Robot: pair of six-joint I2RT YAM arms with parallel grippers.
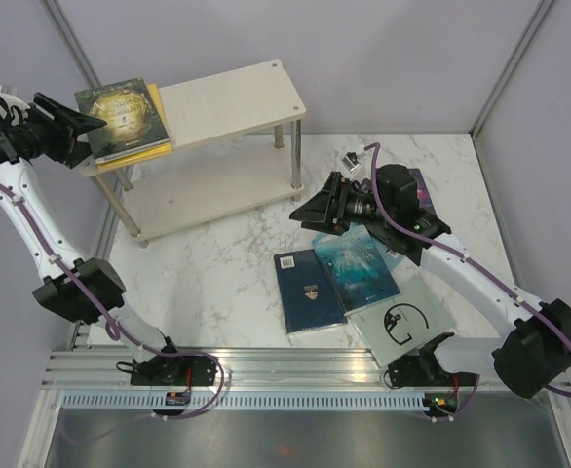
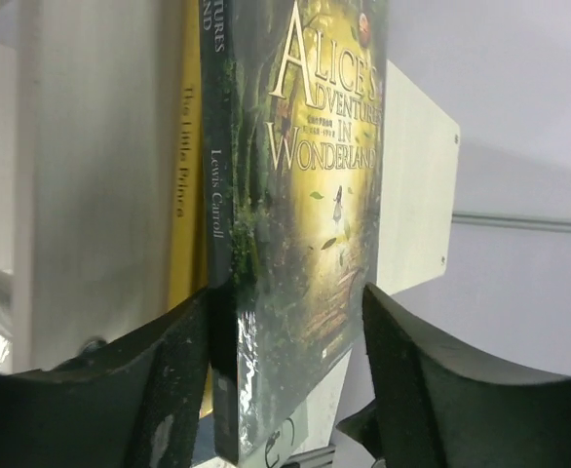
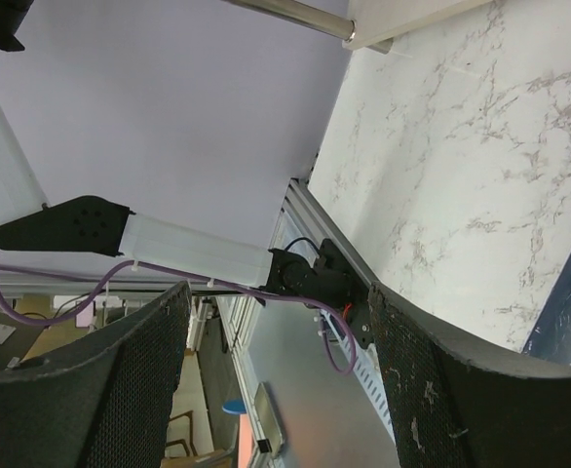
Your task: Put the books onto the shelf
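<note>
The green Alice book [image 1: 125, 115] lies flat on the yellow book [image 1: 147, 148] at the shelf's [image 1: 232, 97] 9 o'clock end. The left tool [image 1: 83, 138] straddles it, jaws parted. The teal book [image 1: 363, 268] lies on the tabletop [image 1: 217, 263] at 5 o'clock from the nearer right tool [image 1: 315, 210], which is open and empty.

the shelf [image 1: 237, 97] has pale wood-grain boards on silver legs [image 1: 296, 161]. the green book [image 2: 305, 195] is dark mossy green with a yellow-gold glow at its centre, pale gold lettering on the cover and white lettering on the spine. the yellow book [image 2: 183, 195] shows a plain yellow spine with darker letters. the table [image 1: 217, 263] is white marble with grey veining. the navy book [image 1: 308, 291] carries a small pale emblem, the teal book [image 1: 363, 268] is a watery blue-green, the pale grey book [image 1: 407, 327] bears a black "g" – and only a dark corner of the purple book [image 1: 424, 187] shows. the left arm [image 1: 27, 219] and right arm [image 1: 480, 283] are white with black joints – their cables [image 1: 568, 361] purple.
</note>
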